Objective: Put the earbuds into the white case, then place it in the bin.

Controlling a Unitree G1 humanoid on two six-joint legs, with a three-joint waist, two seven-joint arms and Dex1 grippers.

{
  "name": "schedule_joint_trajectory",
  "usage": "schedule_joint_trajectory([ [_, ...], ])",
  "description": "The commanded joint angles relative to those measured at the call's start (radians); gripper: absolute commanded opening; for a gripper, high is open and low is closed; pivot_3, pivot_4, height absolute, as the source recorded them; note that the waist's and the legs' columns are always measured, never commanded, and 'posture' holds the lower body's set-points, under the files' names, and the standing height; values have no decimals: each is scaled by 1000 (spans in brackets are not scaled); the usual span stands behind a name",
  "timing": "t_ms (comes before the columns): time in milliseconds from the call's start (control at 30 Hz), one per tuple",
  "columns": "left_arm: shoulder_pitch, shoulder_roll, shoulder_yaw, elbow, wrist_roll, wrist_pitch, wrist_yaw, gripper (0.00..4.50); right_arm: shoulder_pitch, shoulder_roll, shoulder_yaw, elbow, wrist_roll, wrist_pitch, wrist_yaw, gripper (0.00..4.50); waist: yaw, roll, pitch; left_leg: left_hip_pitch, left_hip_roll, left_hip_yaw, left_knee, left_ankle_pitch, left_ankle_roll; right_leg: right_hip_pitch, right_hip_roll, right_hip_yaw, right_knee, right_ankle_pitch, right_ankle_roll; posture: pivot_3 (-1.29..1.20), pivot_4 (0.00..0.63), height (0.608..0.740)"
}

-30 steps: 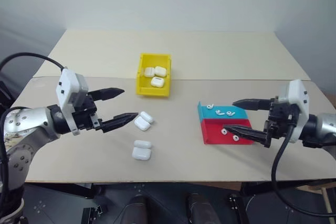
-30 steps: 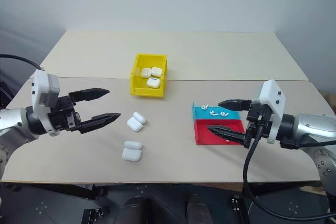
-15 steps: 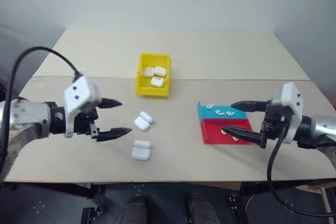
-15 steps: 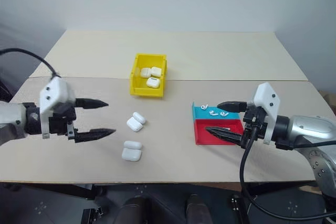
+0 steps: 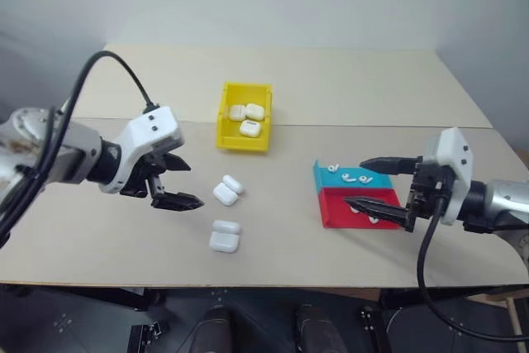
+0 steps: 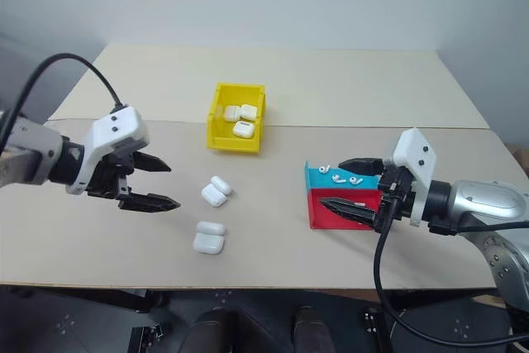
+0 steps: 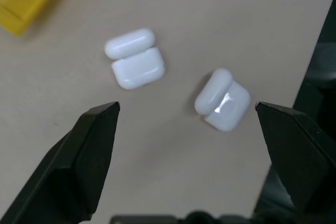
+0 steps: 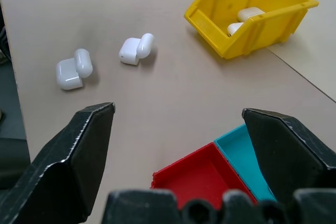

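White open cases lie mid-frame beside my spread, empty left gripper. Earbuds sit in the teal-and-red tray, under my wide-open right gripper. The yellow bin holds three cases.

The table has a matt, pale beige top that looks like smooth board or laminate. Near its middle the bin is bright yellow moulded plastic with a slight sheen. Just in front of the bin, the white cases lie with lids open, glossy smooth plastic catching highlights. To the right of the bin, the teal-and-red tray looks like matt plastic, and the earbuds in it are glossy white. Both grippers' fingers are matt black plastic.
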Motion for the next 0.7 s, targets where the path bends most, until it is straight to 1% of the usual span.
schedule_joint_trajectory([
  [33,-66,-50,-82,-25,12,96,28,4500,-2,5,-30,-32,30,11,-27,4486,0,0,0,0,0,0,0,0,0,0,0,0,0,0,0,0,150,740],
  [100,-117,-86,-181,-15,62,147,79,4500,-9,6,-23,-32,37,14,-35,4486,-4,0,0,-1,0,0,0,0,0,-1,0,0,0,0,0,0,150,740],
  [133,-149,-113,-232,14,84,175,103,4500,-12,8,-18,-33,38,13,-40,4486,-3,0,0,-1,0,0,0,0,0,-1,0,1,0,0,0,0,150,740],
  [233,-234,-199,-330,130,124,203,157,4500,-23,19,-3,-31,42,11,-56,4486,0,0,0,-1,0,-1,0,0,0,-1,0,0,0,0,0,0,150,740],
  [300,-263,-274,-330,190,149,212,207,4500,-28,25,6,-32,42,11,-63,4486,2,0,0,-1,-1,-1,1,0,0,0,0,0,0,0,0,0,150,740],
  [467,-304,-402,-371,323,176,212,306,4500,-27,44,19,-44,41,3,-85,4486,3,0,0,-2,-1,-1,1,0,1,-1,0,0,0,0,0,0,150,740],
  [533,-317,-441,-397,389,175,212,335,4500,-27,52,21,-51,40,2,-95,4486,4,0,0,-2,-1,-2,1,0,1,-1,0,0,0,0,0,0,150,740],
  [633,-313,-480,-413,400,193,212,362,4500,-27,61,22,-60,43,3,-111,4486,0,0,0,-2,-1,-2,1,0,1,-2,0,0,0,0,0,0,150,740],
  [700,-331,-506,-429,459,186,212,372,4500,-24,64,20,-66,46,5,-120,4486,1,0,0,-3,-1,-2,1,0,1,-2,0,0,0,0,0,0,150,740],
])
